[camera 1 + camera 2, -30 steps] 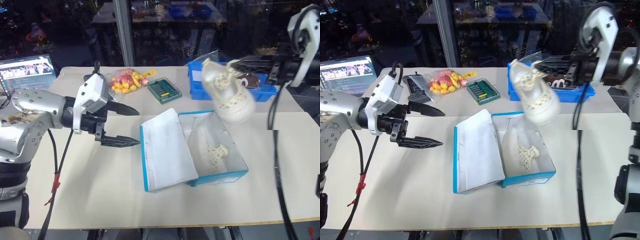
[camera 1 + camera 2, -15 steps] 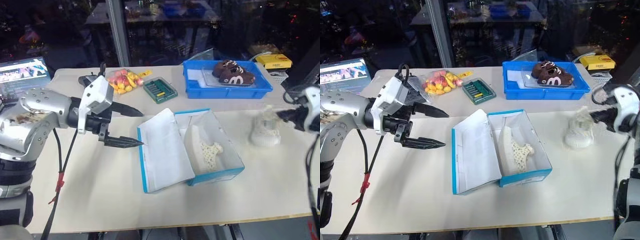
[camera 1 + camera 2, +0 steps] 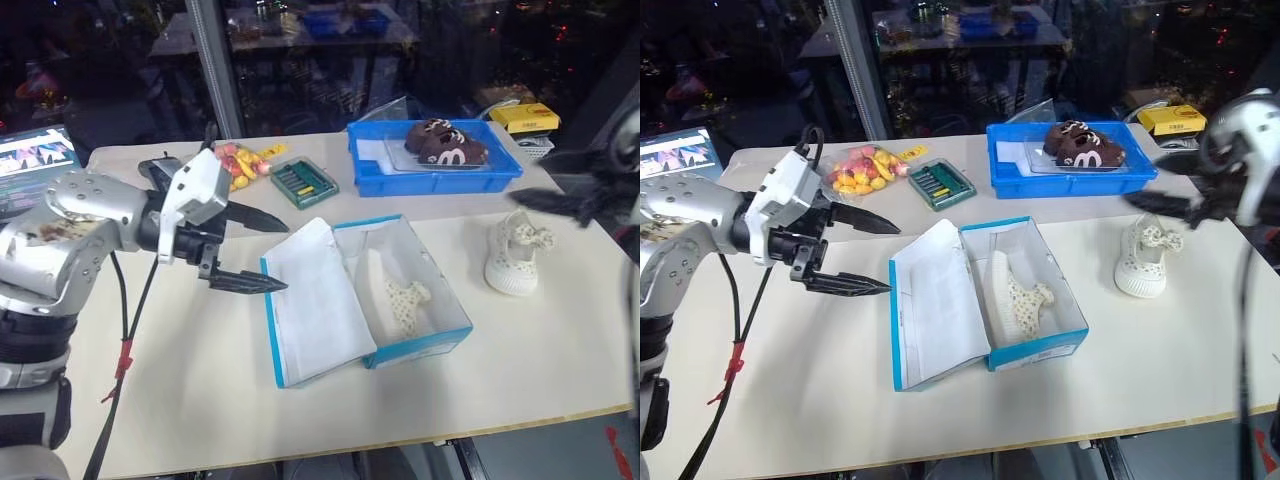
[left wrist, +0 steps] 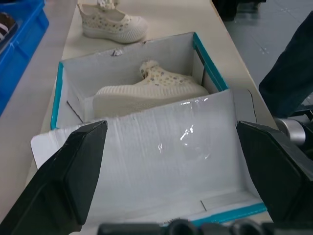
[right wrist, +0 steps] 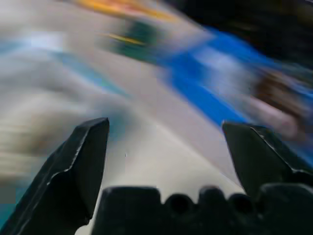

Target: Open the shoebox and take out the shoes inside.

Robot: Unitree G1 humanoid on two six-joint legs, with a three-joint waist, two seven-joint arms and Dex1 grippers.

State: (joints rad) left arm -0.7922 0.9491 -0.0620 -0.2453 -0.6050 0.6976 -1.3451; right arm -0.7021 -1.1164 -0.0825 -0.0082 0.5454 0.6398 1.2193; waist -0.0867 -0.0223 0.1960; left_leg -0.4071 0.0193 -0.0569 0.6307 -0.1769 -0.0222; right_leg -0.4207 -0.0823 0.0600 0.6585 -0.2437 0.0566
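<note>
The blue shoebox (image 3: 425, 347) lies open mid-table, its lid (image 3: 315, 305) folded flat to the left. One cream perforated shoe (image 3: 405, 300) rests on its side inside. The other shoe (image 3: 515, 262) stands on the table to the right of the box. My right gripper (image 3: 1160, 185) hovers just above and behind that shoe, open, with nothing between its fingers (image 5: 78, 161). My left gripper (image 3: 285, 257) is open and empty just left of the lid's edge, pointing at the box. The left wrist view looks over the lid at the boxed shoe (image 4: 146, 90).
A blue plastic tray (image 3: 440, 183) holding dark brown shoes stands at the back right, a yellow box (image 3: 525, 118) behind it. A green tool case (image 3: 303, 183) and a bag of yellow and pink sweets (image 3: 245, 160) lie at the back, a laptop (image 3: 35, 165) far left.
The right gripper carried a shoe from above the box to the table on the right, set it down, opened and drew back from it. The left gripper stayed put.
</note>
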